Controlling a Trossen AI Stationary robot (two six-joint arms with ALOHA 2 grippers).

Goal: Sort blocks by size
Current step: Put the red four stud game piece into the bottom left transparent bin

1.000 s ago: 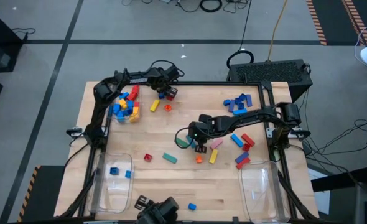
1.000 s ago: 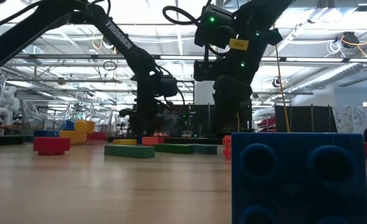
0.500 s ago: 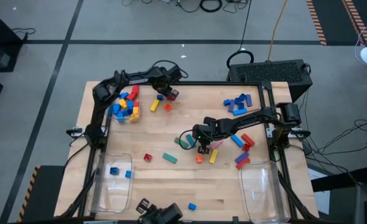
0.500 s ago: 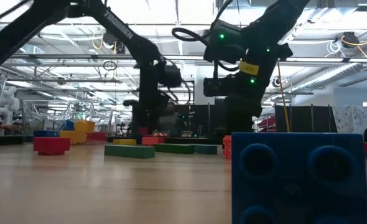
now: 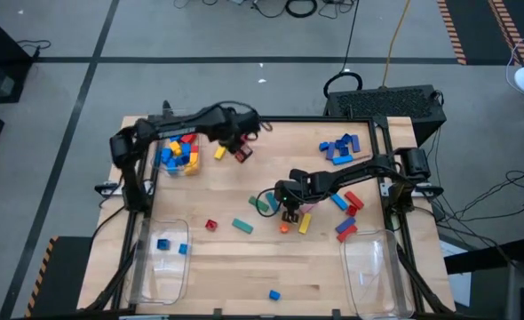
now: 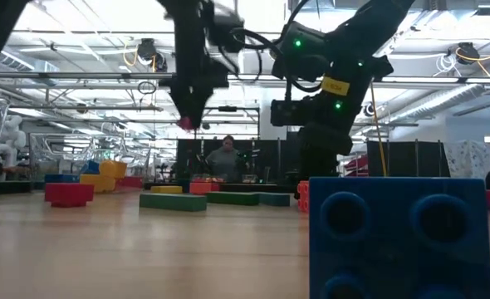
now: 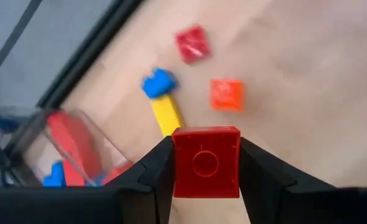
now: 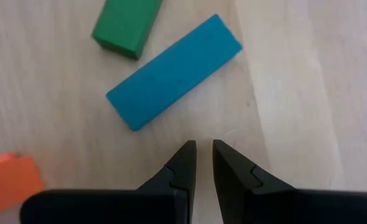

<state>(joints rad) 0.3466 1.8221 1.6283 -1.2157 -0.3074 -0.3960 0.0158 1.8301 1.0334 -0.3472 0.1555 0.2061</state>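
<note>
My left gripper hangs high over the table's far left part, shut on a small square red brick, beside a clear bin of mixed blocks. In the low view the brick shows well above the table. A yellow brick, a blue one, an orange cube and a red cube lie on the wood below it. My right gripper is shut and holds nothing. It points down at bare wood near the table's middle, close to a teal bar and a green block. My left gripper pinches the red brick by two opposite sides between its two fingers. The fingers come from above, pointing steeply down. The brick is lifted clear of the table, with one flat face toward the wrist camera.
A blue pile lies at the far right, and red, blue and purple blocks near the right edge. Clear bins stand at the near left, with blue cubes inside, and at the near right. A blue cube fills the low view's foreground.
My left gripper has risen from the table near the far edge, carrying the red brick up clear of the wood, and its arm has swung toward the table's near side.
</note>
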